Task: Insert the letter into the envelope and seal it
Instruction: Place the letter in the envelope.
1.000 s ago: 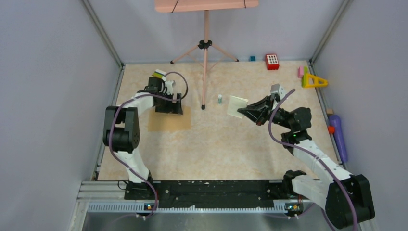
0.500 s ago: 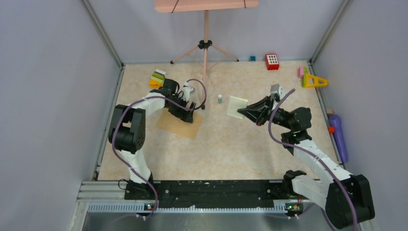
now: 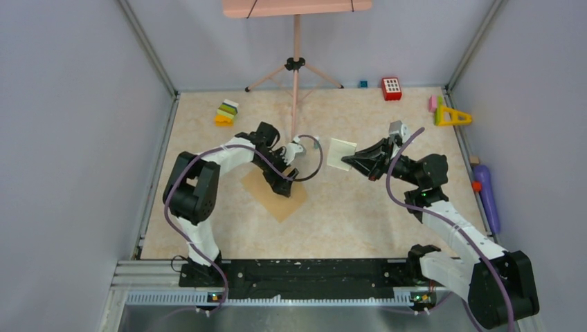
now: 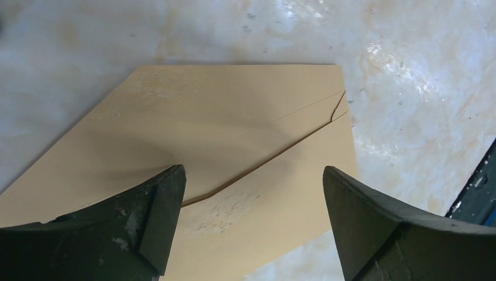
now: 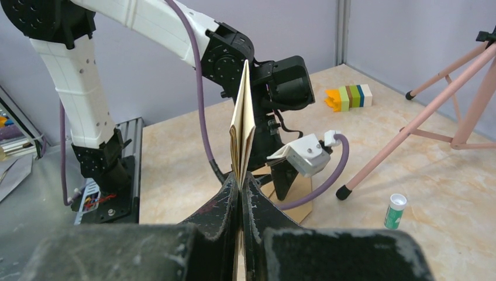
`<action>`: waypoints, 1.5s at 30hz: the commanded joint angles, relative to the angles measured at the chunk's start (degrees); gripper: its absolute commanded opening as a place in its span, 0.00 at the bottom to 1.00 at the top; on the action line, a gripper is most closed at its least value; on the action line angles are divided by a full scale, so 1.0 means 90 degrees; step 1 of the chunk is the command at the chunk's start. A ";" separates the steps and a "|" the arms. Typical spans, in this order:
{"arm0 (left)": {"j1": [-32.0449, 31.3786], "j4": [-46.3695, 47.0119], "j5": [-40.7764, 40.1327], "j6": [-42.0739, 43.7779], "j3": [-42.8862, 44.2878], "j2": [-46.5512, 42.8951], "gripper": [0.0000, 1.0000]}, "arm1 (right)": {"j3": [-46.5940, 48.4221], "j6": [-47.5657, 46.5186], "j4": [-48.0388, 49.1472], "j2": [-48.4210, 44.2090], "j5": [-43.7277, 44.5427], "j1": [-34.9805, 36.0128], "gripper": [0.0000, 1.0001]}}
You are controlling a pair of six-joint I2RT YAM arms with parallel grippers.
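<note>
The brown envelope lies flat on the table left of centre, turned diagonally. In the left wrist view the envelope shows its flap side, with the flap seam running across. My left gripper is open, and its wide-spread fingers stand down over the envelope's back right part. My right gripper is shut on the pale cream letter and holds it in the air right of centre. In the right wrist view the folded letter stands edge-on from the closed right gripper.
A pink tripod stands at the back centre, one foot near the left gripper. A small green-and-white bottle stands near that foot. Coloured blocks, a red block, a yellow triangle and a purple object lie along the edges.
My left gripper has swept from the back left toward the centre, and the envelope has slid and turned with it. The right arm with the letter has not moved.
</note>
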 commanded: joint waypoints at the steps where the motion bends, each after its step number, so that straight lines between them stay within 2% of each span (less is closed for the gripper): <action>1: -0.0283 -0.0592 0.0310 0.0477 -0.0158 -0.0139 0.92 | 0.0296 -0.0073 0.0169 -0.0077 -0.0077 -0.0081 0.00; 8: -0.0828 -0.0782 0.0370 0.0696 -0.0048 -0.0086 0.92 | 0.0296 -0.0044 0.0194 -0.0112 -0.0082 -0.0104 0.00; 16: -0.1372 -0.0388 0.0079 0.0445 0.0720 0.0262 0.93 | 0.0322 0.0124 0.0209 -0.0206 -0.0080 -0.0300 0.00; 19: -0.1360 -0.0028 -0.0013 0.0230 0.0887 0.0017 0.96 | 0.0394 0.0268 0.0219 -0.0264 -0.0167 -0.0479 0.00; 21: -0.1320 0.0255 -0.0196 0.0121 0.0836 -0.0507 0.98 | 0.0452 0.0378 0.0226 -0.0307 -0.0245 -0.0588 0.00; 26: -0.0656 0.0716 -0.0173 -0.0671 0.0351 -0.1999 0.98 | 0.0673 0.0485 0.0156 -0.0382 -0.0427 -0.0723 0.00; 31: 0.0060 0.0204 -0.0638 -0.1273 -0.0463 -0.2831 0.98 | 0.0826 0.0464 -0.0067 -0.0364 -0.0494 -0.0714 0.00; 34: 0.0420 -0.0336 -0.1058 -0.1520 -0.0690 -0.2834 0.98 | 0.0871 0.0493 0.0073 -0.0234 -0.0515 -0.0599 0.00; 38: 0.0827 -0.0510 -0.1164 -0.1793 -0.0905 -0.2465 0.98 | 0.0845 0.0245 -0.0085 -0.0191 -0.0600 -0.0352 0.00; 45: 0.1189 -0.0507 -0.0905 -0.2167 -0.0808 -0.1359 0.98 | 0.0770 0.0149 -0.0134 0.0007 -0.0539 -0.0289 0.00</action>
